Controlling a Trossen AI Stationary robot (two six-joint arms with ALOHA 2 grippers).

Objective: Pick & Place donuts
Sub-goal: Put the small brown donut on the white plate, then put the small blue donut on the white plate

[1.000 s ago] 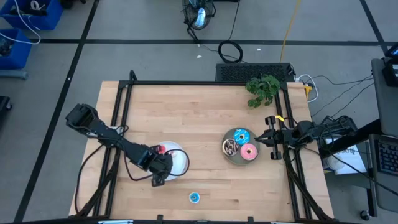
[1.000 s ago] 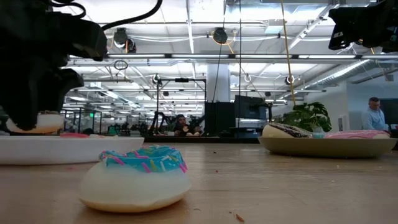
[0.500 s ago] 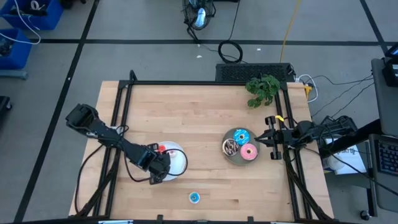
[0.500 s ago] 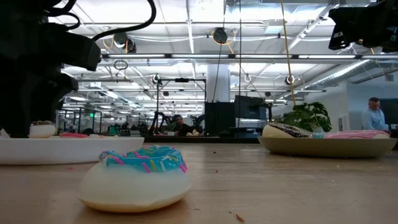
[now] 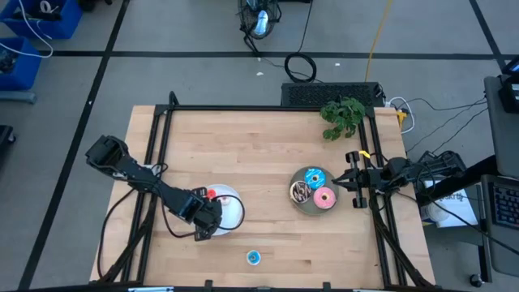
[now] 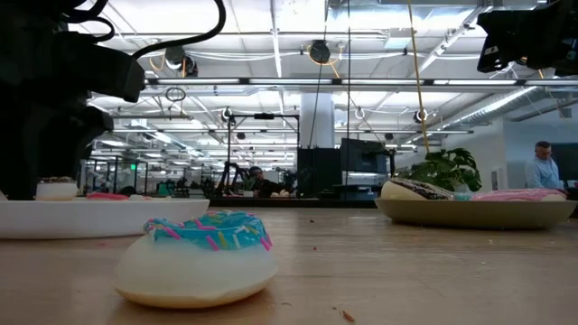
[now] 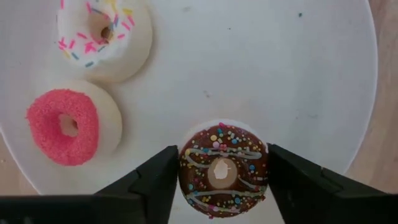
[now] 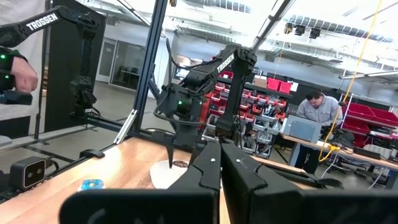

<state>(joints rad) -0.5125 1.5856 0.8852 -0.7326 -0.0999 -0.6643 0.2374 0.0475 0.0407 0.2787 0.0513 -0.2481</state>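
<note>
Left wrist view: my left gripper (image 7: 222, 180) stands open astride the brown sprinkled donut (image 7: 222, 172) resting on the white plate (image 7: 298, 74), near the red donut (image 7: 65, 126); fingers apart from it.

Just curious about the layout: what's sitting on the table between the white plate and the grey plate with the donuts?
Nothing: in the high view, only bare wood lies between the white plate and the grey plate. The lone blue donut sits off that line, nearer the front edge.
</note>
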